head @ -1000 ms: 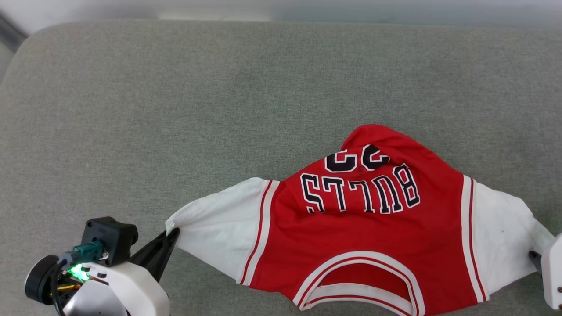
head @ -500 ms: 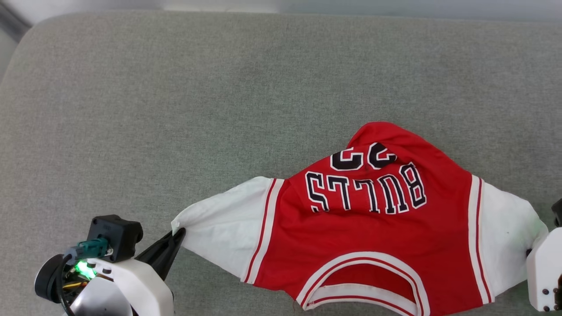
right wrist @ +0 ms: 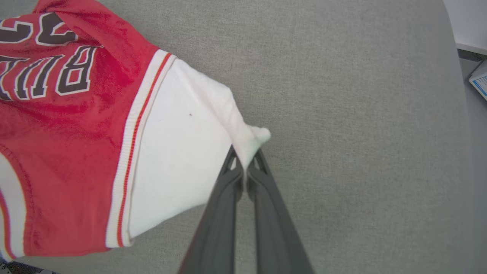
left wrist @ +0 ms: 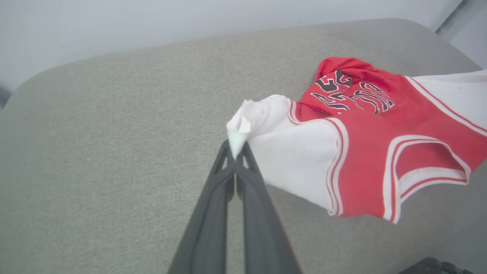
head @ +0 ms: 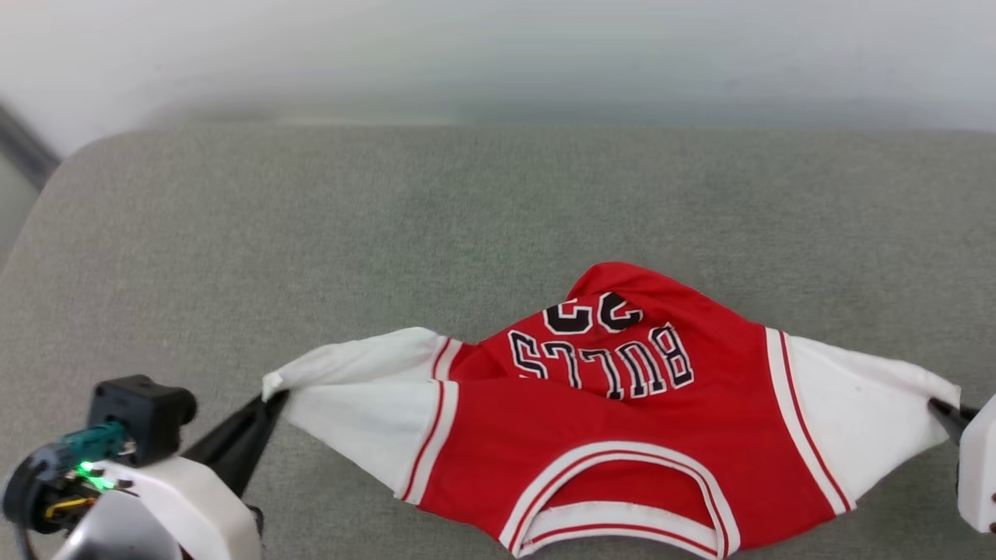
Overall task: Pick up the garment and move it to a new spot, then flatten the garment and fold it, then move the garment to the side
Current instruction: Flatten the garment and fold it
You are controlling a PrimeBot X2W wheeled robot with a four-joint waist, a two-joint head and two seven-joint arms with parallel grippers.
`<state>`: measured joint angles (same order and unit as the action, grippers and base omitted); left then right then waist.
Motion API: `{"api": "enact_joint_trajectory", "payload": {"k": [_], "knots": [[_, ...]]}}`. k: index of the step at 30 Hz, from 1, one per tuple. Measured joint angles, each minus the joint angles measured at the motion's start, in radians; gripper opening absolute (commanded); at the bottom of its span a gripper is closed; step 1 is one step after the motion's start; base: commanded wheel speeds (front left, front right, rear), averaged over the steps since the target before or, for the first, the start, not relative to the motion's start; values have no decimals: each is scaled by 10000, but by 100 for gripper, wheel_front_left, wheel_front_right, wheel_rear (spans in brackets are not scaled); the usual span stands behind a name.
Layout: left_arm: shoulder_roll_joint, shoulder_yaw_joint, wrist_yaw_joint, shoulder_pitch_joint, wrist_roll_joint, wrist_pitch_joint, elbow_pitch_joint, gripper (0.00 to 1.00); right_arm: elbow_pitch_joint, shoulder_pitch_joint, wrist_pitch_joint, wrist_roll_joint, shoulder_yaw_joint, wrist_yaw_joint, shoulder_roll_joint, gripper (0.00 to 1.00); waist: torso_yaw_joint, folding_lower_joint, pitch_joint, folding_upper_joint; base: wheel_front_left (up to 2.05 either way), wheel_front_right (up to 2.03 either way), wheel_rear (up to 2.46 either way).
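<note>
The garment [head: 622,420], a red jersey T-shirt with white sleeves and dark lettering, hangs stretched between my two grippers above the grey cushion, collar toward me. My left gripper [head: 268,400] is shut on the tip of the left white sleeve [left wrist: 237,140]. My right gripper [head: 938,408] is shut on the tip of the right white sleeve [right wrist: 249,146]. The shirt's lower part [head: 615,284] still rests bunched on the cushion. In the left wrist view the garment [left wrist: 361,160] sags to the right of the fingers.
The grey fabric cushion [head: 350,233] spreads wide to the left and behind the shirt. Its far edge meets a pale wall [head: 498,62]. In the right wrist view the cushion's right edge [right wrist: 454,114] shows, with a white object [right wrist: 479,80] beyond it.
The right gripper closed on the right sleeve. Both sleeves are now lifted and pulled taut, and the shirt folds across its chest. The head camera has tilted up.
</note>
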<state>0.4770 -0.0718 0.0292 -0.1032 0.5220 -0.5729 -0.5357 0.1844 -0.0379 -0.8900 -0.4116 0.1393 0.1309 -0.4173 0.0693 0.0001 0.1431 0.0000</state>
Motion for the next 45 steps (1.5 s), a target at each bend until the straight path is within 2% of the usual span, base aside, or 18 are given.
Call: {"api": "enact_joint_trajectory", "payload": {"k": [7,12,25,32,34,41,45], "knots": [[278,863,-71,448,347,98,-725,0,905,-636,-345,-1101,688,0,92,0,-340,-1,-847,0,0,0,0],[715,1567,-69,1307,543,113,-980,0,1373,-1715,-458,-1733,918,0,261,0,-637,0,-1128,0,0,0,0],[1404,2598,-297,4352,982,142,-1206,0,1281,-4517,-232,-1990,709,0,290,0,-1217,0,-1010,0,0,0,0],[1542,2566,-326,6167,1438,209,-295,0,717,-6210,186,-1833,324,0,-69,0,-1358,-1,-307,0,0,0,0],[1760,2500,-267,6874,1450,190,113,0,479,-6838,389,-1762,194,0,-169,0,-1391,0,-25,0,0,0,0],[2290,2021,73,9709,1313,410,1900,0,-546,-9078,1080,-1250,-418,0,-257,0,-1500,0,1189,0,0,0,0],[2445,1360,297,11568,1003,543,3225,0,-1342,-10676,1739,-911,-775,0,-178,0,-1547,1,2030,0,0,0,0]]}}
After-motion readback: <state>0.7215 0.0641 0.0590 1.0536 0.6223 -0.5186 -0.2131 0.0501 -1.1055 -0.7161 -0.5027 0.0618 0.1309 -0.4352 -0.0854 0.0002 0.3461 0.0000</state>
